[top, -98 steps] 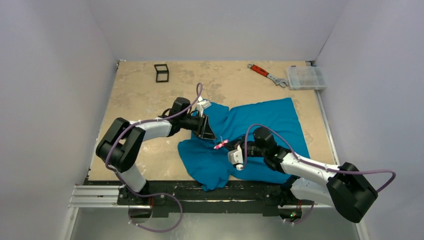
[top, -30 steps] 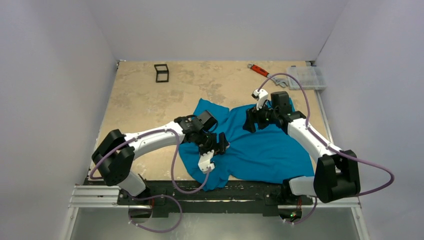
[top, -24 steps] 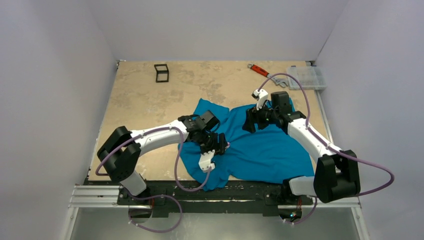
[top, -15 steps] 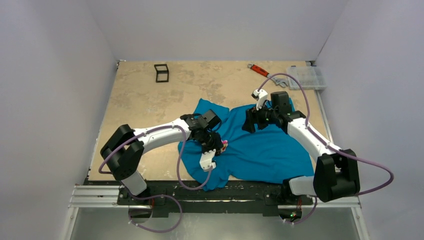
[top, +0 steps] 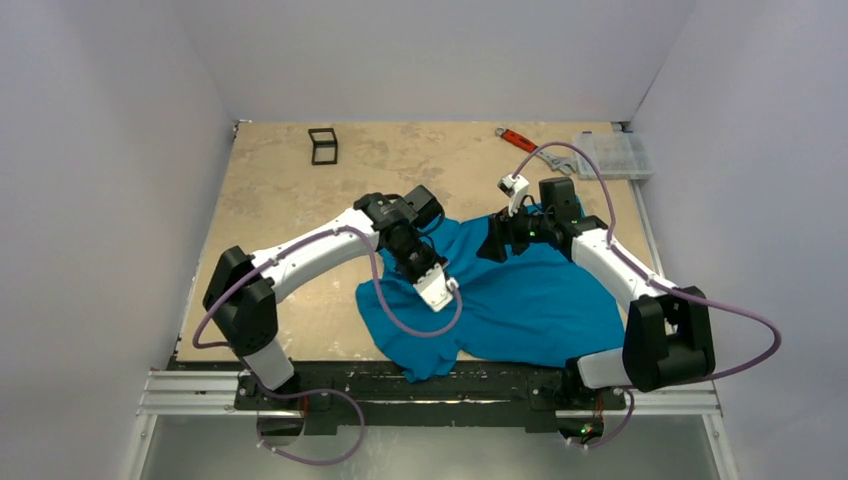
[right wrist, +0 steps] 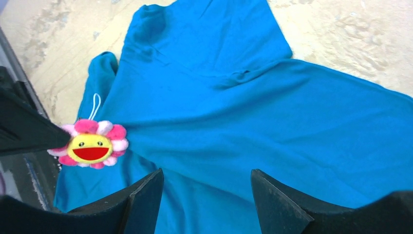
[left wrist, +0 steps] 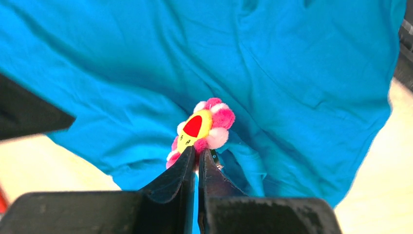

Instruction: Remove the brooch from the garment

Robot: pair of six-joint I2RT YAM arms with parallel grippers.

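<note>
The teal-blue garment [top: 540, 300] lies crumpled on the near middle of the table. The brooch [left wrist: 202, 129], a pink-petalled flower with a yellow smiling centre, is pinched at its lower edge by my left gripper [left wrist: 197, 155], which is shut on it. Fabric [left wrist: 292, 73] bunches in folds right behind the flower; I cannot tell whether the pin is still in the cloth. From the right wrist, the brooch [right wrist: 92, 146] sits to the left over the garment [right wrist: 243, 97]. My right gripper [right wrist: 207, 173] hovers open above the shirt's back part [top: 492, 245], holding nothing.
A red-handled wrench [top: 520, 140] and a clear plastic box [top: 612, 155] lie at the back right. A small black frame [top: 322, 145] stands at the back left. Grey walls close in the table on three sides.
My left gripper has shut on the brooch and its wrist has turned. The right arm shifted back and slightly right, its jaws opening.
</note>
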